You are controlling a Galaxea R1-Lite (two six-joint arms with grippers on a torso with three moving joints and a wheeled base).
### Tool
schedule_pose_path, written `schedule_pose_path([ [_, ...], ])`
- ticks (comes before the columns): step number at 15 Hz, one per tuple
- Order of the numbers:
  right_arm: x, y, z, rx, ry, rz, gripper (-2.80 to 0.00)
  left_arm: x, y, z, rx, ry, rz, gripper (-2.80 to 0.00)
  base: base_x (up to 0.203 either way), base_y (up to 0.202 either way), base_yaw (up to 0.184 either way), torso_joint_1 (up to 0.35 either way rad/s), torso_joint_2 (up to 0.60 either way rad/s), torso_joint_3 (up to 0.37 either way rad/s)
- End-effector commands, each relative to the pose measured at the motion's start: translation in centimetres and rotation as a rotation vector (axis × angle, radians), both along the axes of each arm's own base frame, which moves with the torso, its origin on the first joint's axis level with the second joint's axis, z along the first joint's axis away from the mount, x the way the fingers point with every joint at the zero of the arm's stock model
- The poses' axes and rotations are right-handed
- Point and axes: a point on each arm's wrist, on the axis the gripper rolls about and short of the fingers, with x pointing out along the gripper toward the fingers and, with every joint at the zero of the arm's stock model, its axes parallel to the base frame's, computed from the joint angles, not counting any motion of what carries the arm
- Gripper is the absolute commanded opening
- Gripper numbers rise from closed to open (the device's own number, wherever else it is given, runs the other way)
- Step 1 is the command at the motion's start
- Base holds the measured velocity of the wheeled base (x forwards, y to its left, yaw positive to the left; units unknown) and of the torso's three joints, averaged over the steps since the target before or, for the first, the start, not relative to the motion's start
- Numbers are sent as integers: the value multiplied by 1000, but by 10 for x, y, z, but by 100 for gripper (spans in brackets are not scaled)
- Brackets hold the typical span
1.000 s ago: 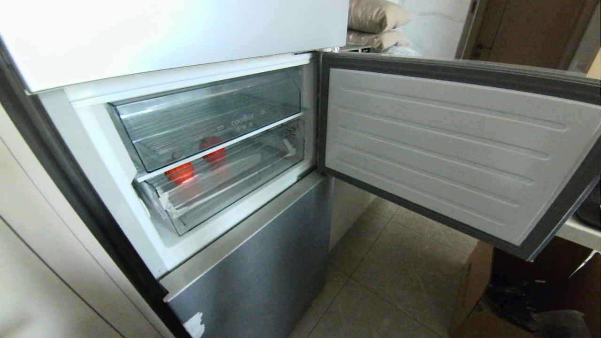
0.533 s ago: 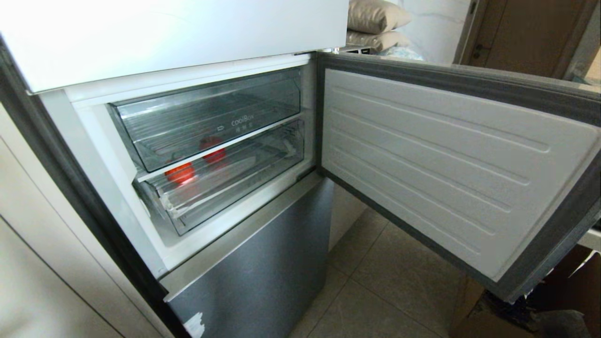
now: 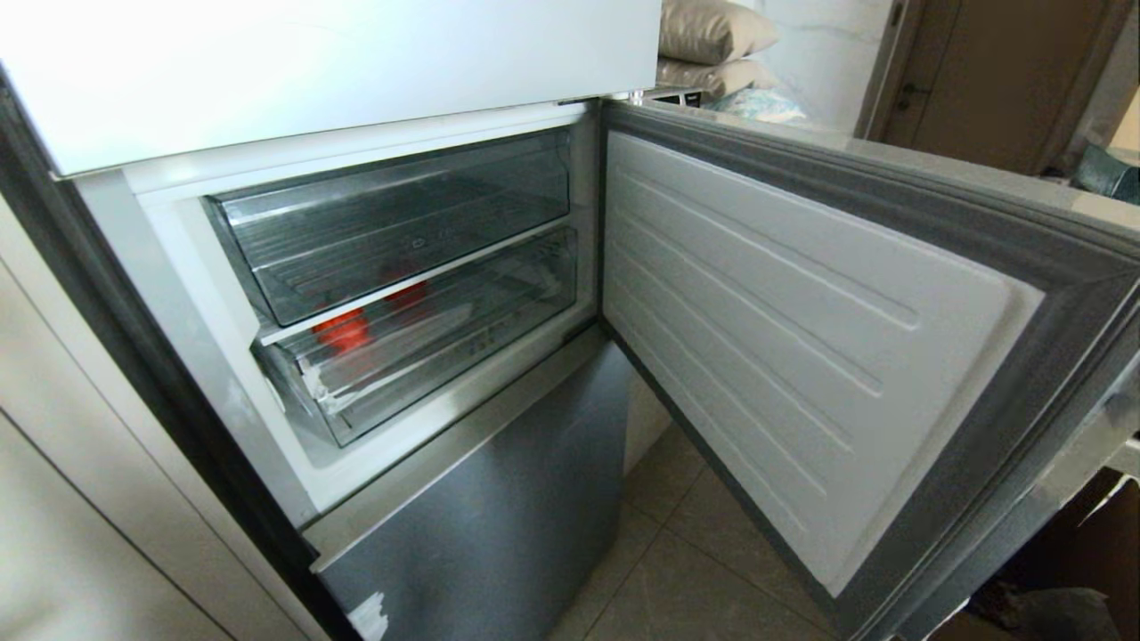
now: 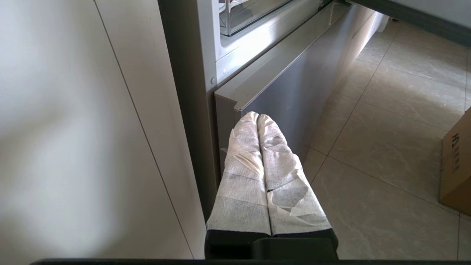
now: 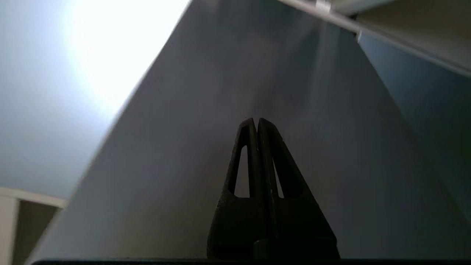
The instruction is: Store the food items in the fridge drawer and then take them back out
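Two red fruits behind clear plastic, both grippers empty and pressed closed.
I see the nearer red fruit (image 3: pixel 340 328) and a fainter second fruit (image 3: pixel 408 294) inside the pushed-in fridge drawer (image 3: pixel 419 356), under the deeper upper drawer (image 3: pixel 392 223). My right gripper (image 5: pixel 256 120), fingers together on nothing, points at the smooth grey outer face of the fridge door (image 3: pixel 802 338), well apart from the fruit. My left gripper (image 4: pixel 257 116), cloth-wrapped and closed, hangs low by the grey lower door (image 4: pixel 294 92).

Red fruit (image 3: pixel 341 328); clear drawer (image 3: pixel 419 356); ribbed white door liner (image 3: pixel 784 356); white-wrapped left fingers (image 4: pixel 243 147); beige floor tiles (image 4: pixel 386 121)
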Motion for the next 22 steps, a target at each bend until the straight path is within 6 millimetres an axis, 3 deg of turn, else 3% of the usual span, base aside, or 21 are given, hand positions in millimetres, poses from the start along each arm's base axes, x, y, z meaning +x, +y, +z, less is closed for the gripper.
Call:
schedule_pose_path([
  [1, -3, 33, 3, -56, -12, 33, -280, 0, 0, 0, 0, 0, 0, -280, 0, 0, 0, 0, 0, 0],
  [4, 13, 86, 5, -173, -22, 55, -280, 0, 0, 0, 0, 0, 0, -280, 0, 0, 0, 0, 0, 0],
  [9, 83, 168, 1, -329, -33, 136, -280, 0, 0, 0, 0, 1, 0, -280, 0, 0, 0, 0, 0, 0],
  [13, 148, 249, -24, -404, -61, 188, -280, 0, 0, 0, 0, 0, 0, -280, 0, 0, 0, 0, 0, 0],
  [16, 195, 296, -39, -396, -126, 199, -280, 0, 0, 0, 0, 0, 0, -280, 0, 0, 0, 0, 0, 0],
  [19, 208, 323, -47, -388, -176, 250, -280, 0, 0, 0, 0, 0, 0, -280, 0, 0, 0, 0, 0, 0],
  [22, 206, 323, -48, -393, -177, 261, -280, 0, 0, 0, 0, 0, 0, -280, 0, 0, 0, 0, 0, 0],
])
